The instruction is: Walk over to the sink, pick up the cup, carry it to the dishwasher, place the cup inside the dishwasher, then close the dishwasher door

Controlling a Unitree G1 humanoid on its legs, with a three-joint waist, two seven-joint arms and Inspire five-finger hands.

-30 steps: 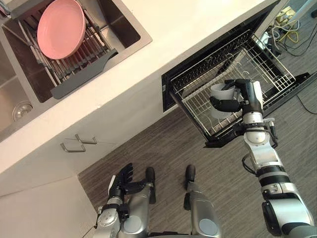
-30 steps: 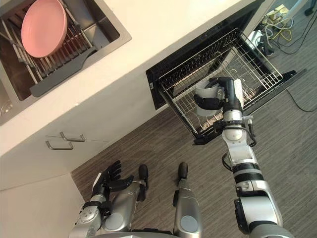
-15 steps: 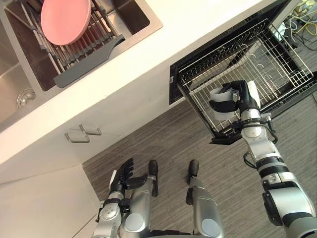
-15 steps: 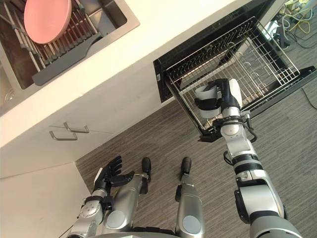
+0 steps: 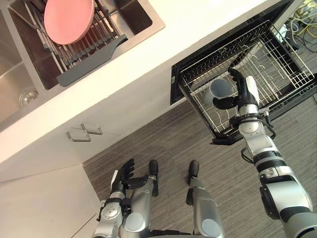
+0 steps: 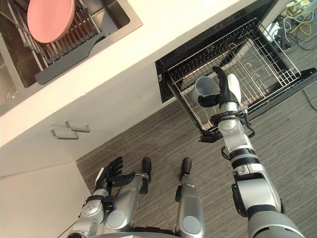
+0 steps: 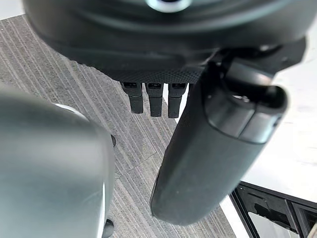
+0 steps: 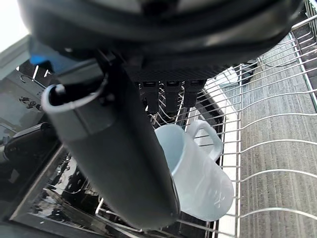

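The pale blue-white cup [image 5: 221, 88] stands upright in the pulled-out wire rack [image 5: 277, 59] of the open dishwasher, its mouth turned towards me. In the right wrist view the cup [image 8: 195, 171] rests on the wires with its handle in sight, just past the thumb. My right hand [image 5: 245, 91] stands right beside it, open, with fingers straight along its far side and the thumb under it. My left hand [image 5: 124, 176] hangs low by my side, open, over the floor.
The dishwasher door [image 5: 297, 94] stands at the outer edge of the rack. A white counter runs to the left with a steel sink [image 5: 143, 25] holding a pink plate [image 5: 68, 20] on a dish rack. Cabinet handles [image 5: 84, 133] sit below. Cables [image 5: 302, 22] lie on the floor at the far right.
My right hand's fingers have uncurled from the cup. The cup now stands in the rack. The left hand has stayed put.
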